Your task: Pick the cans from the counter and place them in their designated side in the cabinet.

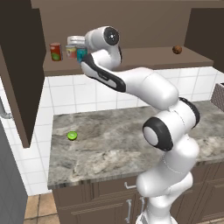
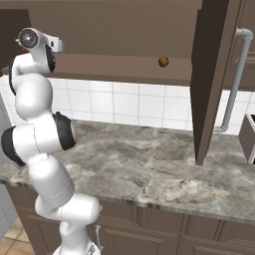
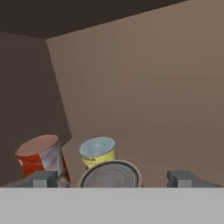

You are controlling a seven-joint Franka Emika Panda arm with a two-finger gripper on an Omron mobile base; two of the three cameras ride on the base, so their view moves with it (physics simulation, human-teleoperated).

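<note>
Closest to us in the hand view is the grey round top of a can (image 3: pixel 111 174), sitting between the two dark fingertips (image 3: pixel 43 178) of our tool (image 3: pixel 113 180). The tips stand spread, one on each side of it with a gap on both sides, so we judge the tool is not pinching anything. From the left base view this looks to be the teal-blue can (image 1: pixel 81 54), standing at the left end of the cabinet shelf (image 1: pixel 144 57), half hidden by our wrist.

Just behind it stands the banded can (image 3: pixel 98 152), its yellow band facing us, upright on the shelf. Left of that, near the cabinet's side wall, is the taller red can (image 3: pixel 40 156).

Both task cans therefore seem to be on the shelf already; we cannot tell whether that end is their designated side.

The cans look stiff and light, with smooth sides that could slip; the place to hold one is across the middle of its body, not the rim.

On the table (image 1: pixel 113 144) a lime half (image 1: pixel 72 136) lies near the left edge. A small brown ball (image 1: pixel 176 50) rests toward the shelf's right end.
</note>
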